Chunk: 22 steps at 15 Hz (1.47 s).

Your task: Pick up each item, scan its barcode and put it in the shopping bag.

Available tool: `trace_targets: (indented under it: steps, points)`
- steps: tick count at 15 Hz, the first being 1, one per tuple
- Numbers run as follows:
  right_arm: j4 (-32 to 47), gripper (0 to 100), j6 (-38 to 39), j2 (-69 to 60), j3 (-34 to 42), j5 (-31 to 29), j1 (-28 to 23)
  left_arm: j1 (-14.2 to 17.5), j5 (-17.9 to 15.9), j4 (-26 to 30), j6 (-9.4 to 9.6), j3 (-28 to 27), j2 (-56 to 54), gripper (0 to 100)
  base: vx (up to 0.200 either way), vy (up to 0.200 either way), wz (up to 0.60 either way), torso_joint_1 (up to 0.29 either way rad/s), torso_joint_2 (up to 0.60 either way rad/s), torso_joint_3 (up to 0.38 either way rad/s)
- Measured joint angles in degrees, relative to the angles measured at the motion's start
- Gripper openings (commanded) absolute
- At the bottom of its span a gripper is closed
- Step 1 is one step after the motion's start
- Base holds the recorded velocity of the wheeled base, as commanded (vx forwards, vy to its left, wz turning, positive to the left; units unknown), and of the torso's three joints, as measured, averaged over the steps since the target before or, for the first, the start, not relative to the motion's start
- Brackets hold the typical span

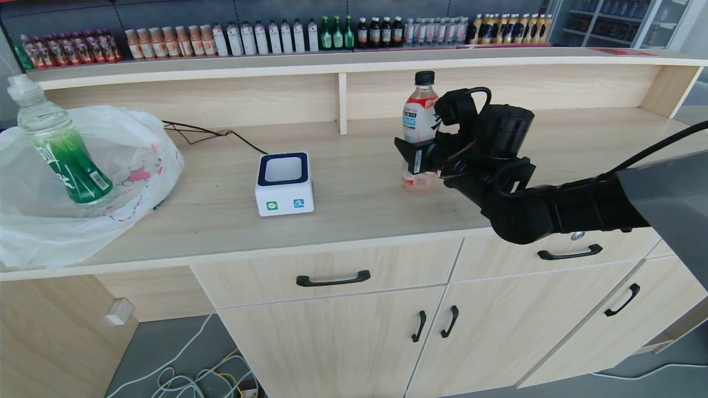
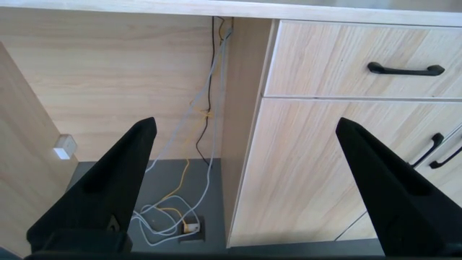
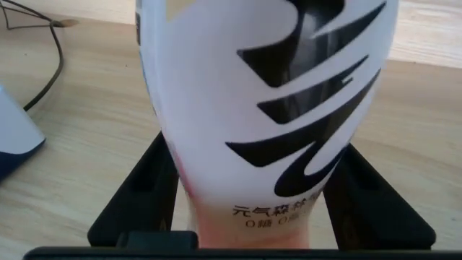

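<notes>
A peach-coloured drink bottle (image 1: 420,119) with a black cap stands upright on the wooden counter (image 1: 354,188), right of the scanner. My right gripper (image 1: 418,158) is shut on the bottle's lower half; in the right wrist view its fingers (image 3: 148,191) press both sides of the white label (image 3: 267,108). A green-labelled bottle (image 1: 61,146) sits tilted in the white shopping bag (image 1: 133,166) at the counter's left end. The white scanner (image 1: 284,184) with a blue rim stands mid-counter. My left gripper (image 2: 245,126) hangs open in front of the counter, facing the cabinet fronts.
A black cable (image 1: 210,134) runs from behind the scanner toward the bag. A raised back shelf (image 1: 354,66) with a divider borders the counter, with rows of bottles behind. Drawers and doors with black handles (image 1: 333,279) lie below; loose cables (image 2: 173,217) rest on the floor.
</notes>
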Motion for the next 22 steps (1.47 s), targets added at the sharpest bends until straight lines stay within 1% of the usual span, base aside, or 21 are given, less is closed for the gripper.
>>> trace_targets:
  steps: [16, 19, 22]
  points:
    - [0.1, 0, -0.6, -3.8, 1.0, -0.1, 0.5, 0.0, 0.0, 0.0, -0.01, 0.0, 0.0, 100, 0.000, 0.000, 0.00, 0.000, 0.00, 0.000]
    - [0.0, 0, -2.2, -7.4, 5.4, -0.2, 0.9, 0.0, 0.0, 0.0, -0.01, 0.0, 0.0, 100, 0.000, 0.000, 0.00, 0.000, 0.00, 0.000]
    - [0.0, 0, -4.3, -14.7, 15.3, -0.3, 1.5, 0.0, 0.0, 0.0, -0.01, 0.0, 0.0, 100, 0.000, 0.000, 0.00, 0.000, 0.00, 0.000]
